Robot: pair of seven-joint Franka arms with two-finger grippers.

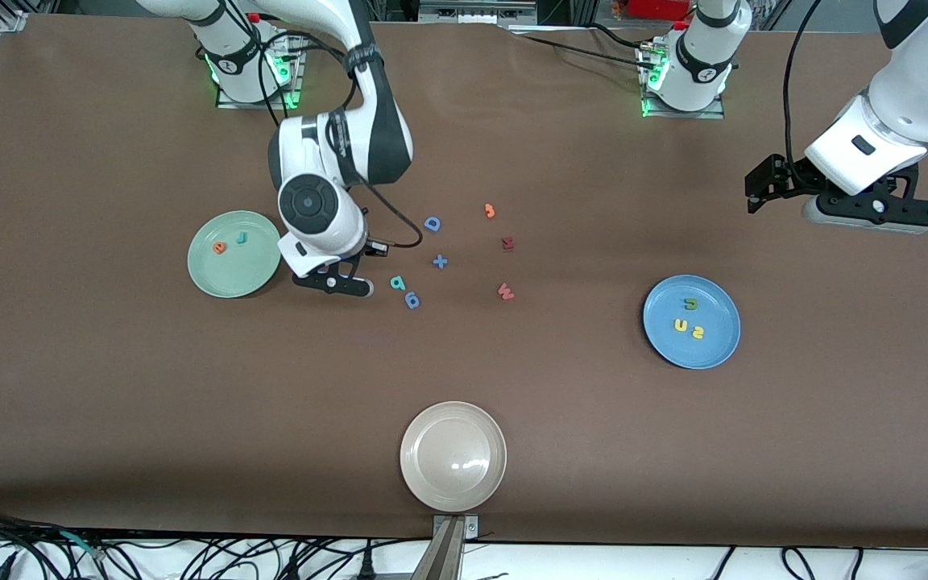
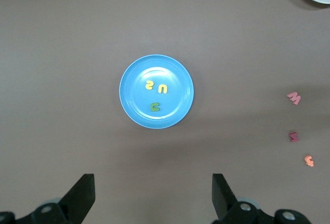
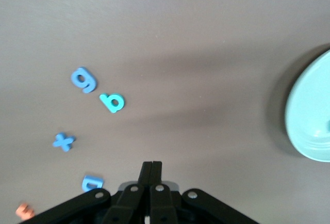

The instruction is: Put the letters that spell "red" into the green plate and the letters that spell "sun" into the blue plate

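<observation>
The green plate point(image 1: 230, 278) holds the orange "e" point(image 1: 219, 247) and the teal "r" point(image 1: 242, 237). The teal "a" point(image 1: 398, 283) point(image 3: 112, 102) lies on the table beside a blue "g" point(image 1: 412, 300). My right gripper point(image 1: 335, 283) point(image 3: 152, 165) hangs low between the green plate and the "a", shut with nothing in it. In the blue plate point(image 1: 706, 354) point(image 2: 134, 108) lie the yellow "s" point(image 2: 149, 85), yellow "u" point(image 2: 163, 89) and dark green "n" point(image 2: 154, 107). My left gripper point(image 1: 758, 189) point(image 2: 153, 193) is open and empty, raised at the left arm's end of the table.
A blue D point(image 1: 432, 224), a blue cross point(image 1: 440, 261), a small orange piece point(image 1: 490, 211), a dark red letter point(image 1: 507, 242) and a red W point(image 1: 505, 291) are scattered mid-table. A beige plate point(image 1: 432, 483) sits near the front edge.
</observation>
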